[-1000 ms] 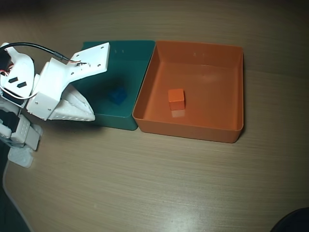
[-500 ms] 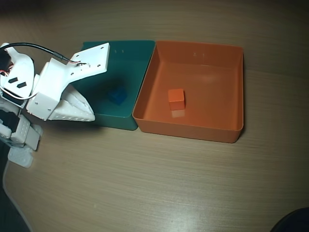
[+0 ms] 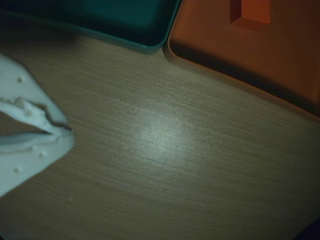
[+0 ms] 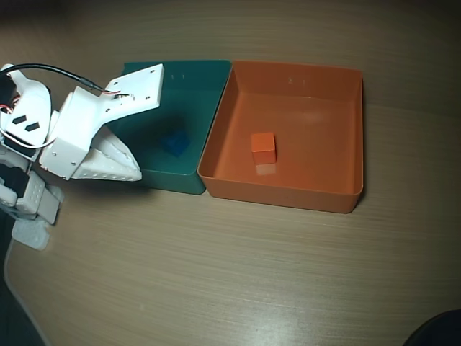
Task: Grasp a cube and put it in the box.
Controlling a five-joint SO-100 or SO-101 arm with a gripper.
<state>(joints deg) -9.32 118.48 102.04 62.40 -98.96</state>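
Observation:
The small orange cube [image 4: 263, 146] rests on the floor of the orange box [image 4: 338, 194], left of its middle, in the overhead view. The wrist view catches the cube [image 3: 250, 14] at the top edge, inside the box [image 3: 235, 75]. My white gripper [image 4: 135, 175] hovers at the left, over the front left corner of the teal tray, well apart from the cube. Its fingers meet at their tips with nothing between them. The gripper [image 3: 67, 131] enters the wrist view from the left, shut above bare table.
A teal-green tray [image 4: 173, 179] stands against the box's left wall, with a small blue cube [image 4: 176, 143] inside. The arm's base [image 4: 25, 180] sits at the left table edge. Wooden tabletop [image 4: 216, 274] stretches in front of both trays.

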